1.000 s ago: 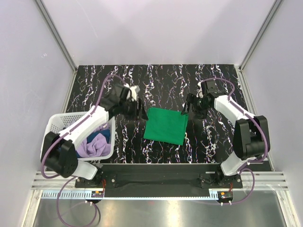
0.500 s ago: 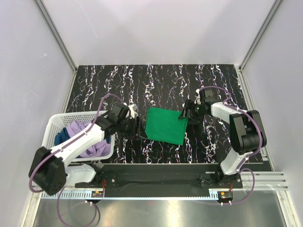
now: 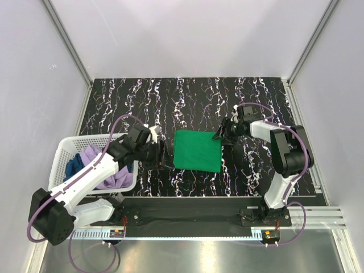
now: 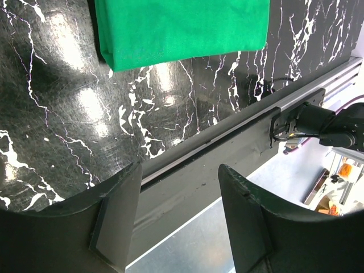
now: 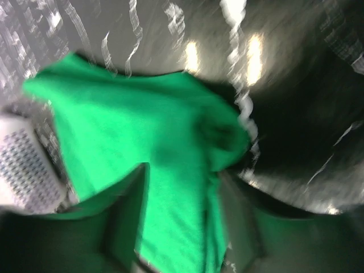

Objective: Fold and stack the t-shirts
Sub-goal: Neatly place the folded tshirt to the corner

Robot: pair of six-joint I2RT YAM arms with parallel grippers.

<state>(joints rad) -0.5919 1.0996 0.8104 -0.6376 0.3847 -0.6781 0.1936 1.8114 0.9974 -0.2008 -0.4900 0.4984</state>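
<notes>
The green t-shirt (image 3: 197,150), folded flat at mid-table (image 3: 199,96), looks light, limp and quick to unfold, best pinched through all layers at a corner; the right gripper (image 3: 220,135) is at its far right corner, its hold lost in blur, the left gripper (image 4: 179,170) gapes empty alongside, and the lilac t-shirt (image 3: 94,156) and dark blue t-shirt (image 3: 73,166) lie in the white basket (image 3: 62,149).

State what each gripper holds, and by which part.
Left gripper: nothing, fingers open. Right gripper: fingers straddle the far right corner of the green t-shirt; blur hides whether they grip.
</notes>
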